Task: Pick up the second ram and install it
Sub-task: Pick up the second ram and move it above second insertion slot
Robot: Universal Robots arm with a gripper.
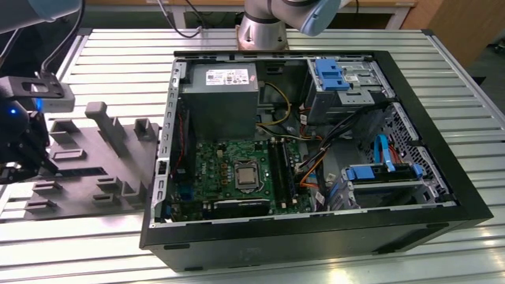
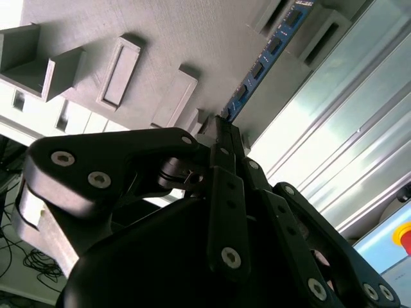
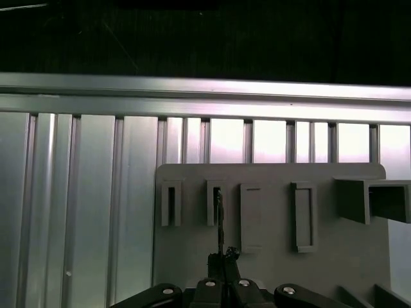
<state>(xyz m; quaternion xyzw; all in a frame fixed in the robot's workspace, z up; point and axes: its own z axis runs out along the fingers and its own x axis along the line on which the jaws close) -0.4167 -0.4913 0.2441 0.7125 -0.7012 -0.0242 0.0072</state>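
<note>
Where its black linkage fingers come together, the black pincer [image 2: 223,128] is closed tight on the near end of the second ram [image 2: 266,58], a long, thin, dark board with blue-tinted chips. The first wrist view shows the board edge-on. Its far end lies at a narrow slot of the flat grey plastic holder plate [image 3: 192,256]; I cannot tell whether it sits in the slot or is lifted clear. That plate rests on the ribbed silvery aluminium table [image 1: 332,41], toward the exterior view's left, beside the open black computer case [image 1: 316,242] with its green motherboard [image 1: 229,163]. A dark area [image 3: 205,38] lies past the table's edge, and a brown wooden panel [image 1: 465,23] stands behind the table.
</note>
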